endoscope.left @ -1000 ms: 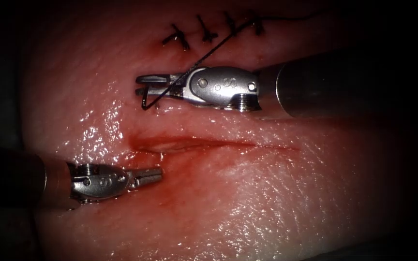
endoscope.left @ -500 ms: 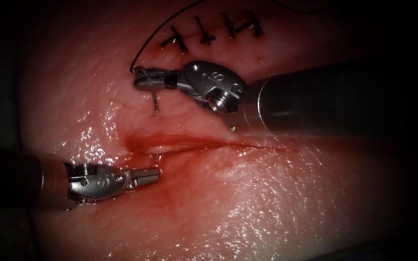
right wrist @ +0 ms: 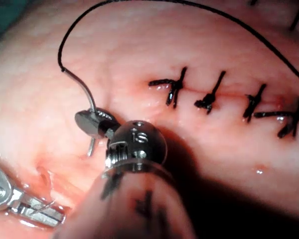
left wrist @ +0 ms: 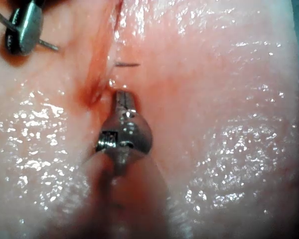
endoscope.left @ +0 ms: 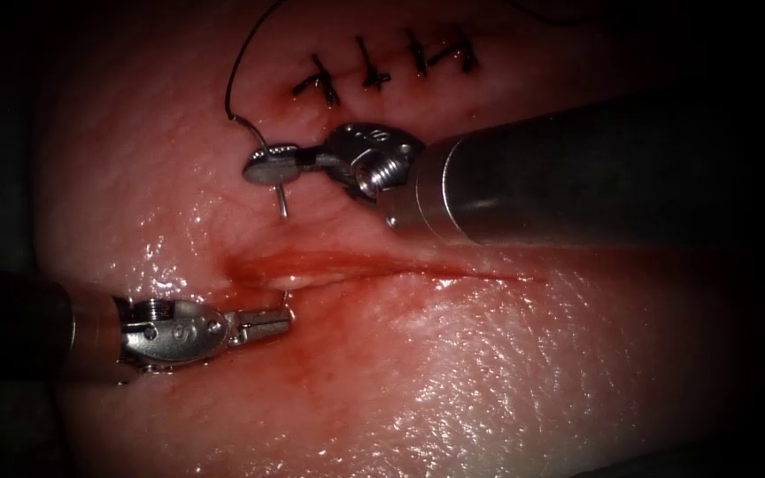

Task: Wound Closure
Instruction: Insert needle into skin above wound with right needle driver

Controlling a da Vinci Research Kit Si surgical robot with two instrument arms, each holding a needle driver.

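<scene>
Right end effector (endoscope.left: 267, 165) grips our needle (endoscope.left: 283, 196) near its tail, tip out just below the cut (endoscope.left: 356, 265); left end effector (endoscope.left: 267, 320) closed, empty.

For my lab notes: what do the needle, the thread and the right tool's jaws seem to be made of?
Needle: thin bright metal, probably steel, with a glint; the right tool holds it, its shaft entering the tissue above the cut, its tip out just below it.
Thread: matte black, likely braided or synthetic; uncertain.
Jaws: polished grey metal with highlights.
The left tool holds nothing.

Needle tip just below the cut (endoscope.left: 382, 265)
</scene>
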